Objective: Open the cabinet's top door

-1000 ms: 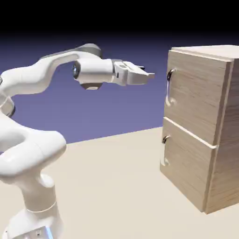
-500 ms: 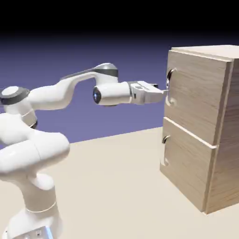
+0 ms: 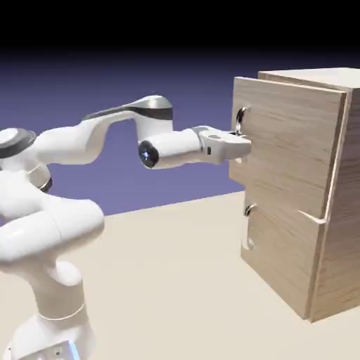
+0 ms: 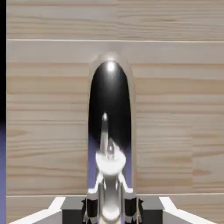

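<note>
Exterior view: the oak cabinet (image 3: 348, 176) stands on the right, with its top door (image 3: 288, 133) directly in front of the pincer (image 4: 111, 209), which comes in from the left. The door is ajar, its far, handle-side edge standing out from the cabinet body toward the arm (image 3: 56, 232), while its near edge lies close against the front. Beneath it, the lower door (image 3: 281, 246) sits flush. On the top door, the curved metal handle (image 3: 240, 123) runs upright beside the far edge, and the pincer is clenched on it, below the upper bend. In the hand view the polished metal rises between the fingertips (image 4: 92, 209), with the door's wood spread behind it.

The top door is a squarish slab of light wood with fine grain and a visible thickness at its edge. Its silver handle is glossy, catching bright highlights and dark reflections. A similar silver handle (image 3: 247, 228) is fixed upright on the lower door.

Beneath everything, a plain pale beige counter (image 3: 169, 281) carries the cabinet and the white arm, whose base is at the near left. Beyond the far edge is a smooth blue-violet backdrop (image 3: 190, 91), darkening to black at the top.
</note>
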Controlling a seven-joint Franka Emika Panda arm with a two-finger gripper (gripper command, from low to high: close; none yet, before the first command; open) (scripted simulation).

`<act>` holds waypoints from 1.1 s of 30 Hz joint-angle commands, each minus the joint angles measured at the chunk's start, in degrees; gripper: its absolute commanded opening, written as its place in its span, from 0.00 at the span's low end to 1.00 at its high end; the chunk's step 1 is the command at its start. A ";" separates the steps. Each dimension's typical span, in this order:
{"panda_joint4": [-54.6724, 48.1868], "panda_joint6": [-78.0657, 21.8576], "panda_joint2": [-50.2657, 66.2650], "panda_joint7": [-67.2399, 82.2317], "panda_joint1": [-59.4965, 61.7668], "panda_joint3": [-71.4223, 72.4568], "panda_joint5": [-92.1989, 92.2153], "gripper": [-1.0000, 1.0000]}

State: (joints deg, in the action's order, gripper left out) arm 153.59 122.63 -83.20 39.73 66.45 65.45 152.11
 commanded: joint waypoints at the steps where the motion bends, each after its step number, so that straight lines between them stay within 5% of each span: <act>1: 1.47 -2.43 0.24 0.66 -0.42 -1.02 -0.61 0.00; 18: 13.56 -44.80 9.27 12.39 8.08 -19.58 -19.61 0.00; 33: 0.41 -78.03 34.48 34.82 33.96 -23.95 -52.04 0.00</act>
State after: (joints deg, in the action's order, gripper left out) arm 154.01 44.55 -48.72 74.58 100.41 41.50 100.03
